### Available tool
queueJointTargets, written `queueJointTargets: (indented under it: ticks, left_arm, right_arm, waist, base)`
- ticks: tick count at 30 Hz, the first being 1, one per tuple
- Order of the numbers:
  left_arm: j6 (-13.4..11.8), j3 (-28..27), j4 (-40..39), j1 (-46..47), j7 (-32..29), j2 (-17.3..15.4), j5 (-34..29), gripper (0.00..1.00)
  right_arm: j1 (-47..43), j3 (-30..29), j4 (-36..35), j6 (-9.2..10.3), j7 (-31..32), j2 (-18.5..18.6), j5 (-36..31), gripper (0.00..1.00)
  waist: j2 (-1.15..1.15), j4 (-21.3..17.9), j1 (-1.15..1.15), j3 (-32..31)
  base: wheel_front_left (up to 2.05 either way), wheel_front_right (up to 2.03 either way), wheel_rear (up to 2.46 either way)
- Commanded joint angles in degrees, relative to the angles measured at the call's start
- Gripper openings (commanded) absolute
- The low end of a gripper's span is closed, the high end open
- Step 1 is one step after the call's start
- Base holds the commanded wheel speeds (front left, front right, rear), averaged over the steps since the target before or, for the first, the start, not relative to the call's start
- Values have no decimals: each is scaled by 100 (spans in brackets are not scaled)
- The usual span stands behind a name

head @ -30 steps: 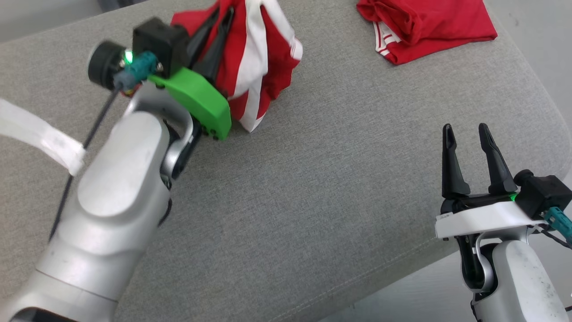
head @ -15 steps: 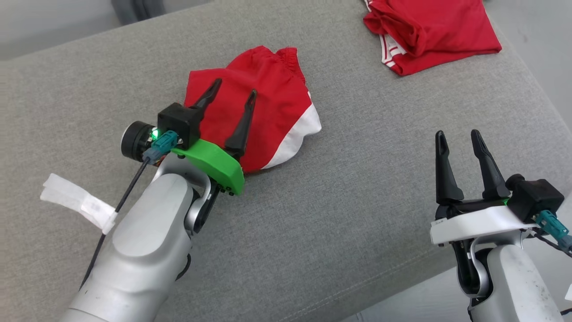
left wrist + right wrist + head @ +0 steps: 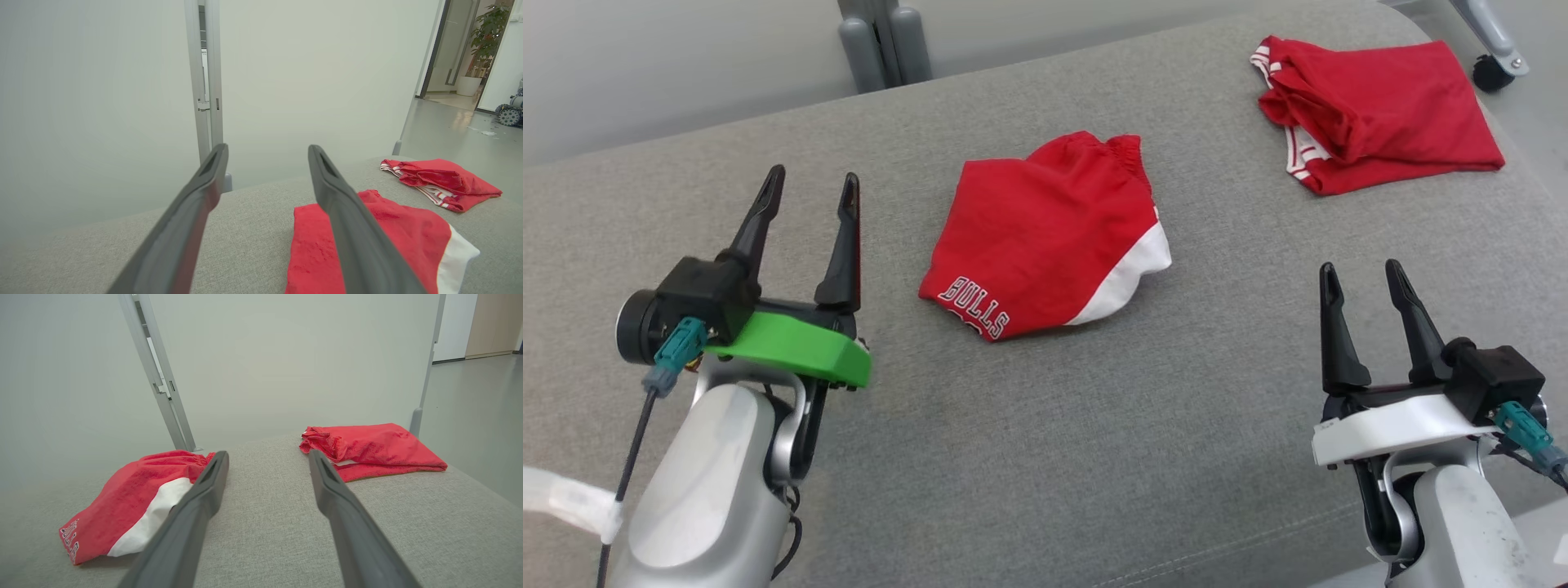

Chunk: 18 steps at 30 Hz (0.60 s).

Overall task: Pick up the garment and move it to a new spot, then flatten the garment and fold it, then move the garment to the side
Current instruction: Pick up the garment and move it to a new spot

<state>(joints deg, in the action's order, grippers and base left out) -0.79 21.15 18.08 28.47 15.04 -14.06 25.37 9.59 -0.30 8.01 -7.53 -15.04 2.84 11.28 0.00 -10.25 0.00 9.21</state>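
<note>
The shorts [image 3: 1045,237] lay crumpled at the centre of the head view on the grey cushion [image 3: 1094,457] — red, with a white panel and "BULLS" lettering. The left gripper [image 3: 814,175] stood at the lower left, fingers apart and empty, clear of the shorts. The right gripper [image 3: 1361,268] — lower right — was also spread, holding nothing. Another red garment [image 3: 1380,114] lay at the upper right.

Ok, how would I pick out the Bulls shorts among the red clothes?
On the grey cushion, look at the middle. The red shorts there carry a white panel and BULLS lettering; the other red garment, at the far right corner, has thin white stripes instead.
</note>
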Motion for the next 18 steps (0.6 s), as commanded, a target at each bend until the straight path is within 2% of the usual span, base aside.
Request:
queueJointTargets:
  ticks: [1, 9, 18]
  left_arm:
    - [-35, -134, -114, -249, 14, -68, -55, 100]
    - [-65, -732, -569, -1087, 8, -199, -196, 100]
    - [-39, -1206, -939, -2042, 9, -275, -272, 100]
  right_arm:
    - [-91, -3, 19, 10, -17, 10, -50, 100]
    - [-196, 19, 71, 10, -17, 58, -157, 100]
    - [-254, 81, 89, 10, -17, 203, -131, 100]
  waist:
    - [0, 343, 0, -289]
    - [0, 783, 0, -569]
    - [0, 1044, 0, -778]
  base:
    - [0, 0, 0]
    - [0, 0, 0]
    - [0, 0, 0]
